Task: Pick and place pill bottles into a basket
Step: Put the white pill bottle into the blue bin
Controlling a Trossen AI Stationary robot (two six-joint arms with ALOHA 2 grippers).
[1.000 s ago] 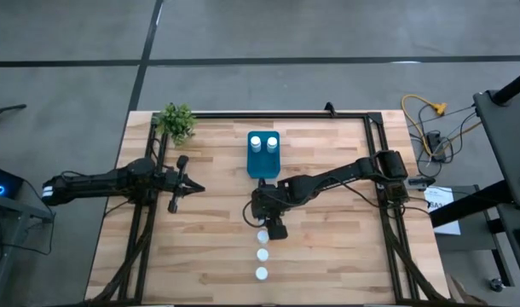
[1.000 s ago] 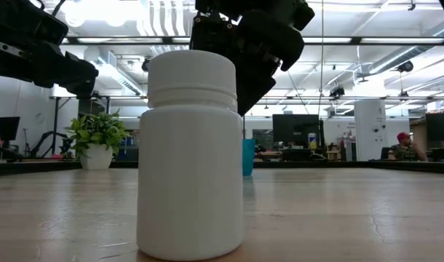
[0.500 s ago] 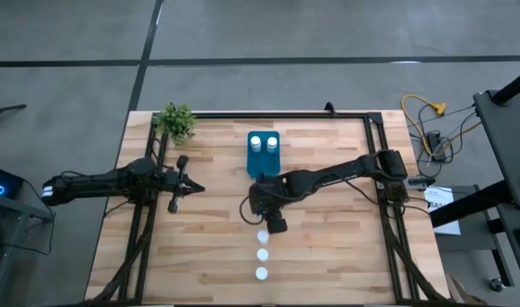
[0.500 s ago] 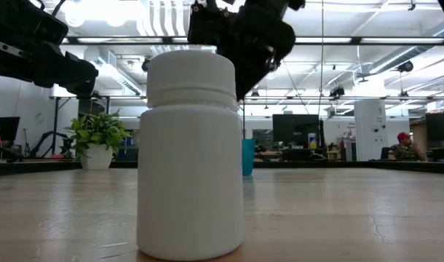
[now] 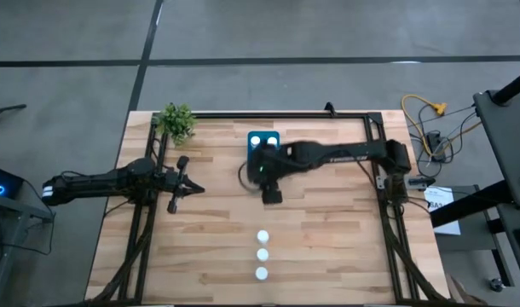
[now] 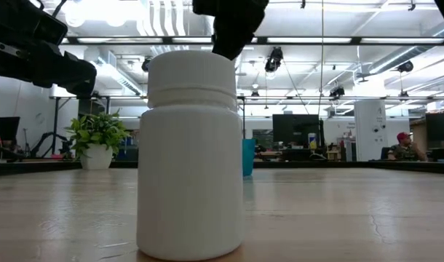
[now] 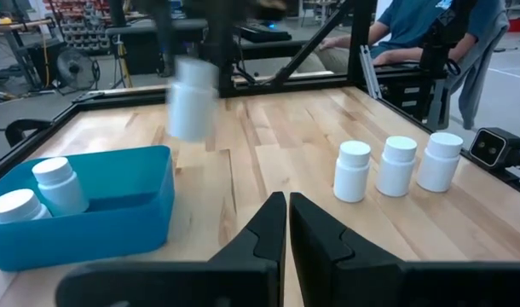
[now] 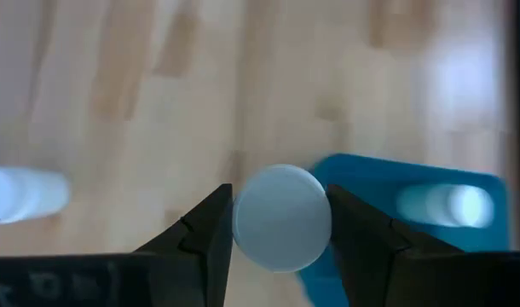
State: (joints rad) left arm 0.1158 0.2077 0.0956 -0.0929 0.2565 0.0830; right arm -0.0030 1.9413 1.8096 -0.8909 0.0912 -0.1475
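Observation:
My right gripper point(image 8: 281, 223) is shut on a white pill bottle point(image 7: 192, 101) and holds it in the air just at the near end of the teal-blue basket point(image 5: 262, 141). Two bottles point(image 7: 60, 182) stand in the basket point(image 7: 89, 217). Three more bottles point(image 5: 262, 254) stand upright in a row on the table toward its near edge; they also show in the left wrist view point(image 7: 396, 165). One of them fills the low view point(image 6: 191, 153). My left gripper point(image 7: 286, 223) is shut and empty at the table's left point(image 5: 182, 183). My right gripper pinches the bottle at its capped upper end point(image 8: 281, 217) between its two fingers point(image 8: 207, 232), one on each side. The fingers come from above, pointing down. The bottle hangs upright below them, lifted clear of the table.
A small green potted plant point(image 5: 176, 122) stands at the far left corner. A dark metal frame point(image 5: 268, 114) runs along the table's far and side edges. A seated person point(image 7: 413, 34) shows beyond the table in the left wrist view.
My right gripper has gone from above the row of bottles toward the table's far edge, up to the basket's near end, carrying the bottle clear of the table. The three bottles in the row have stayed in place.

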